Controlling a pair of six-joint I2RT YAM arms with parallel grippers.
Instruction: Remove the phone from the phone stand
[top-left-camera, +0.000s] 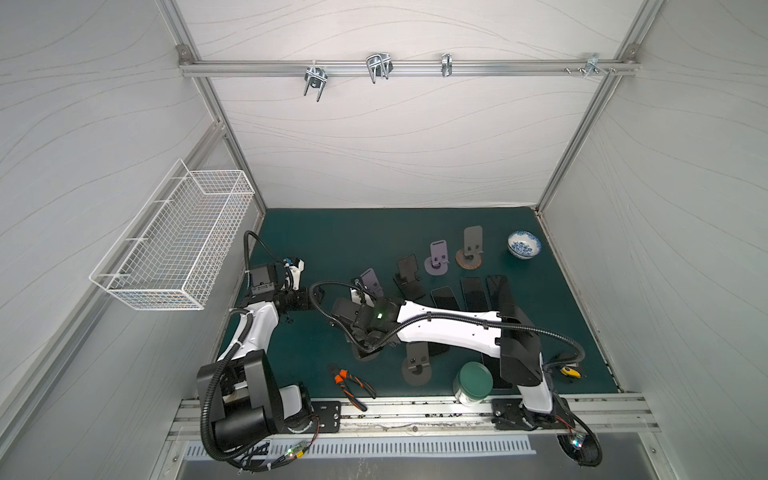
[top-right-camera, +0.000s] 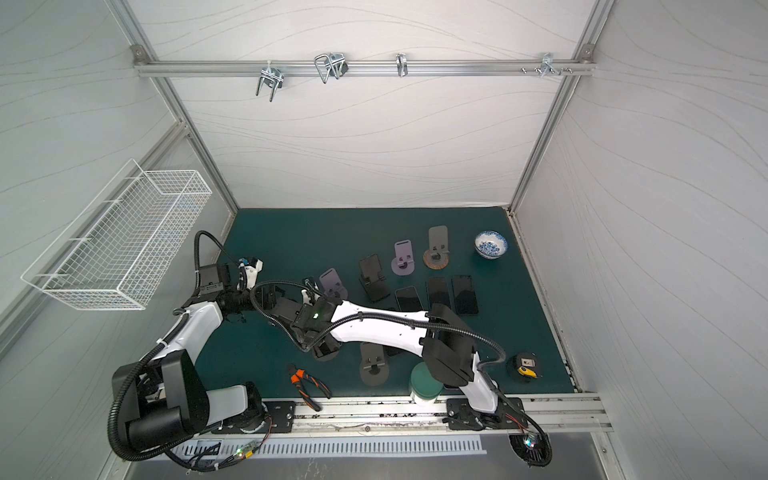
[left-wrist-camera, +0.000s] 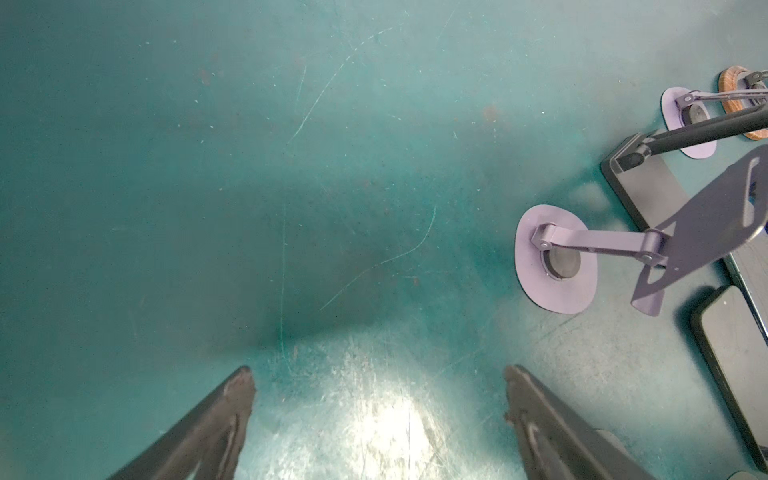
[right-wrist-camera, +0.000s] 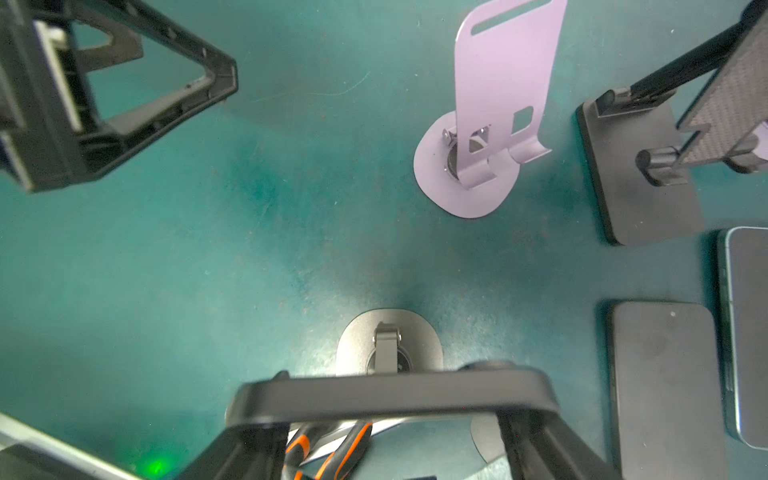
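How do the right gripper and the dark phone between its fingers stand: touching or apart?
Touching. The right wrist view shows the phone spanning the right gripper, both fingers meeting its ends with no gap.

Green mat (top-left-camera: 332, 241): floor covering, scratched, with a bright glare patch in the left wrist view. Behind the mat: white back wall (top-left-camera: 395, 158) with faint wavy lines, and a metal bar (top-left-camera: 498, 68) high up, carrying hooks (top-left-camera: 378, 68). Left of the mat: white wall (top-left-camera: 83, 104) bearing a wire basket (top-left-camera: 178, 241). Right of the mat: bare white wall (top-left-camera: 685, 166). At the mat's near edge: metal track (top-left-camera: 415, 409).
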